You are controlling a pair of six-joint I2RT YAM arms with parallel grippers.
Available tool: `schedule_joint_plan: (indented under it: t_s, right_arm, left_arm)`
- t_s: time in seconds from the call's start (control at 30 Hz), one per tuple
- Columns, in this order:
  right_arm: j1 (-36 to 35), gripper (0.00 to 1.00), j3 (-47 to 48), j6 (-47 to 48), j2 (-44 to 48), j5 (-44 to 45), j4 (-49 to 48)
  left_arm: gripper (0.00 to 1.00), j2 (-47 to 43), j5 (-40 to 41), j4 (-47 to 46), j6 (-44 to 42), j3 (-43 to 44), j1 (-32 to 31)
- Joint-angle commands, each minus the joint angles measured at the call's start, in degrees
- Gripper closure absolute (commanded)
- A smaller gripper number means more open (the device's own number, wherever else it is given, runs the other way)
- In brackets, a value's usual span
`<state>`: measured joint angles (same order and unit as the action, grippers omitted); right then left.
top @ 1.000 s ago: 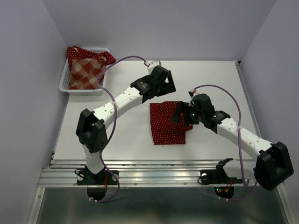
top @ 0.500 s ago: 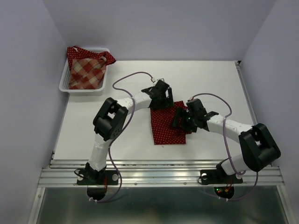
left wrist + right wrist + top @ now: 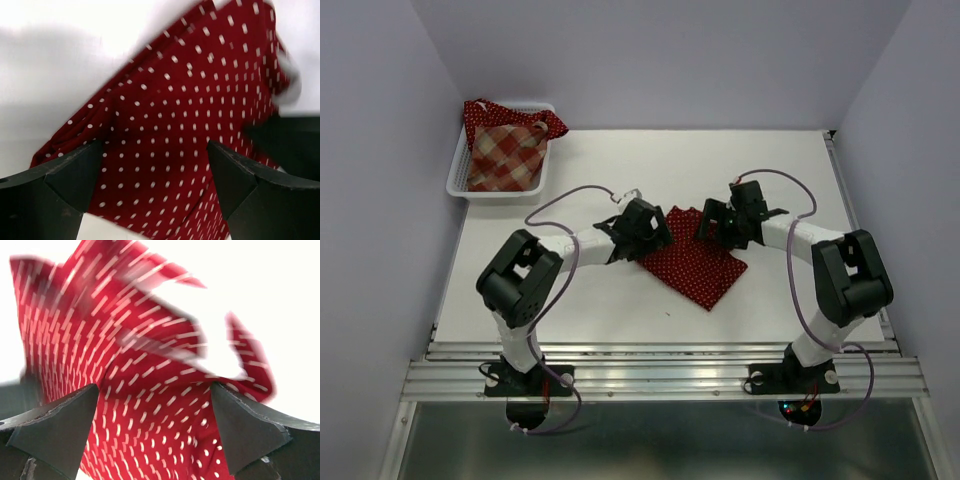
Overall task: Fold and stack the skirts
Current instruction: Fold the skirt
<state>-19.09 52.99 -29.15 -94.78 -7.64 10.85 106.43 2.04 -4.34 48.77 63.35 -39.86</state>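
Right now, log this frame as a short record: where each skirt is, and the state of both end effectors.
on table: polka-dot skirt, on the table between both arms
in basket: plaid skirt in the white mesh basket, far left; second polka-dot skirt showing behind it
left end effector: open, over the table skirt's left side
right end effector: open, over its far right side
stack: not yet started

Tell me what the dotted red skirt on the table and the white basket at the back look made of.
The dotted skirt looks like thin matte cloth: it lies in soft folds with no shine. The basket looks like white moulded plastic, from its stiff openwork walls, though it is small in view.
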Motion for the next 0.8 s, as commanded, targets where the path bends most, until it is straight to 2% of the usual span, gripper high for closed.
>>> schedule_joint_plan:
  t_s: [0.0, 0.03, 0.1, 0.17, 0.27, 0.43, 0.47, 0.57, 0.63, 0.77]
  right_arm:
    - [4.3, 0.0, 6.5, 4.6, -3.6, 1.1, -0.2]
    - [4.3, 0.0, 9.2, 6.2, -3.1, -2.9, 0.3]
    - [4.3, 0.0, 11.2, 7.6, -0.5, -7.1, 1.6]
    - [4.3, 0.0, 12.5, 8.2, 2.3, -7.1, 4.4]
    - [4.3, 0.0, 10.7, 8.1, 9.5, -1.7, 8.9]
    - [4.3, 0.0, 3.7, 2.6, 18.0, 11.7, 17.3]
    - [4.3, 0.0, 2.0, 2.3, 19.7, 11.7, 17.7]
    - [4.3, 0.0, -3.1, 2.4, 21.0, 8.6, 15.9]
    - [4.3, 0.0, -4.6, 4.6, 20.6, 5.7, 13.0]
    - [4.3, 0.0, -4.5, 10.1, 16.0, 1.8, 9.4]
  left_arm:
    - [0.01, -7.0, 2.4, 7.3, 13.3, -10.6, -6.5]
    - [0.01, -10.4, 3.9, 7.5, 17.5, -12.8, -9.9]
    - [0.01, -13.2, 5.8, 7.8, 19.9, -14.0, -12.3]
    - [0.01, -15.9, 6.8, 8.4, 19.8, -13.3, -13.3]
    - [0.01, -17.6, 10.7, 14.2, 18.1, -9.8, -13.5]
    - [0.01, -20.9, 17.5, 19.4, 15.7, -5.5, -13.4]
    - [0.01, -21.4, 18.6, 20.9, 15.4, -5.2, -13.4]
    - [0.01, -23.0, 22.0, 22.2, 13.2, -4.1, -12.9]
    - [0.01, -23.1, 21.9, 21.8, 10.4, -3.9, -11.6]
    - [0.01, -21.5, 20.5, 22.1, 10.4, -3.6, -10.8]
